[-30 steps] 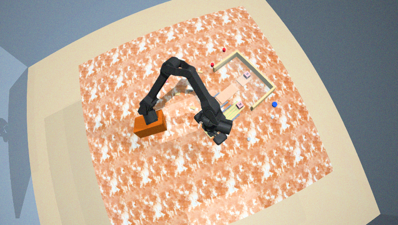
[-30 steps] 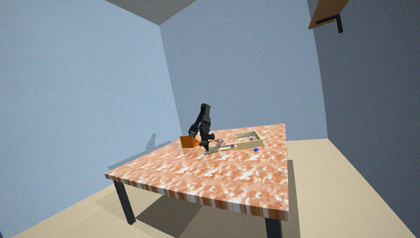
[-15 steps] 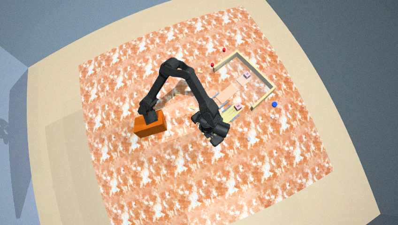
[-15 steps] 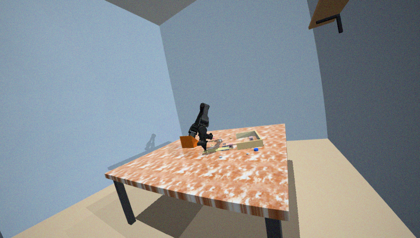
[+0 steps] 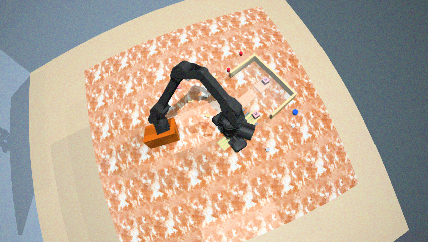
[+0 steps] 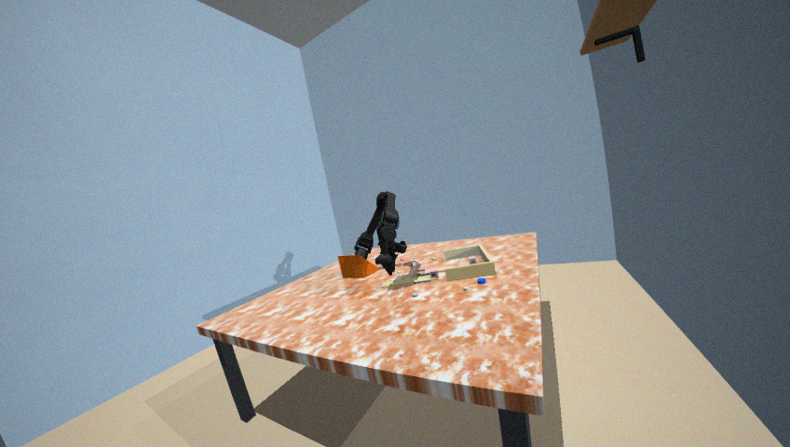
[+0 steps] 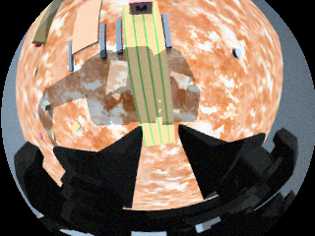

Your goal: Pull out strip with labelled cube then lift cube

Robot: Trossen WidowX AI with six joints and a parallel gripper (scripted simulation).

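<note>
A yellow strip with green lines lies in one piece under my arm. A pink cube marked M sits on its far end, outside the walled frame. A plain pink strip lies beside it, and a gap parts it from another pink piece inside the frame. A second cube marked M stands at that piece's far end. My gripper is open and empty above the yellow strip's near end; its fingertips are hidden in the top view.
A low wooden wall stands on three sides around the second cube. Short grey-blue rails flank the strips. A blue disc, a red cylinder and small white bits lie around. An orange block stands by the arm base.
</note>
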